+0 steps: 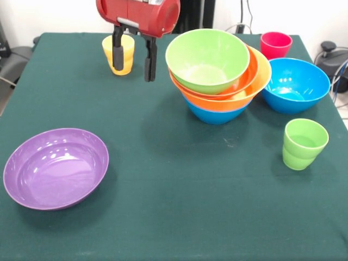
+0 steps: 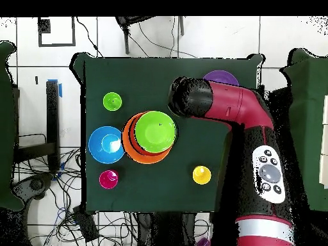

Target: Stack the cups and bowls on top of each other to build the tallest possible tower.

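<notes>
the claw (image 1: 134, 57) hung spread and empty above the counter (image 1: 163, 217), in front of the yellow cup (image 1: 118, 53); the tower (image 1: 217, 73) held four bowls, green on top; blue bowl (image 1: 295, 84), purple bowl (image 1: 55, 167), red cup (image 1: 275, 44) and green cup (image 1: 303, 143) stood loose, apparently still to stack.

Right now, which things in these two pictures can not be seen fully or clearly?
- Purple bowl, overhead view: mostly covered by the arm.
- Gripper, overhead view: hidden under the arm.
- Yellow cup, front view: partly behind a gripper finger.
- Tower: its lower bowls show only in part.
- Arm, front view: cut off by the top edge.
</notes>
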`<state>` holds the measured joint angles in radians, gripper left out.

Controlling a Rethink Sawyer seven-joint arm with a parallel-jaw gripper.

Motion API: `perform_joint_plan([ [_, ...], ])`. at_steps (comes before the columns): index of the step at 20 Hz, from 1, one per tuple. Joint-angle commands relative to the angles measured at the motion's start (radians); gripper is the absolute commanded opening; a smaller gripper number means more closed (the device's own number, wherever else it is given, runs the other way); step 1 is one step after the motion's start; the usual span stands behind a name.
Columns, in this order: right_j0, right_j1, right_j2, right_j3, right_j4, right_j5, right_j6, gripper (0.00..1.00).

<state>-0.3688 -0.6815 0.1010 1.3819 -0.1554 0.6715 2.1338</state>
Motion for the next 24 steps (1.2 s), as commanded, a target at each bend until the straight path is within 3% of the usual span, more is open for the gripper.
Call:
perform_joint_plan([
  [1, -0.008, 0.08, 0.131, -0.068, -0.09, 0.121, -0.256, 1.0],
  [11, -0.023, 0.122, 0.165, -0.12, -0.117, 0.113, -0.255, 1.0],
  [21, -0.004, 0.182, 0.176, -0.242, -0.123, 0.189, -0.255, 1.0],
  [24, 0.01, 0.184, 0.176, -0.243, -0.11, 0.191, -0.214, 1.0],
])
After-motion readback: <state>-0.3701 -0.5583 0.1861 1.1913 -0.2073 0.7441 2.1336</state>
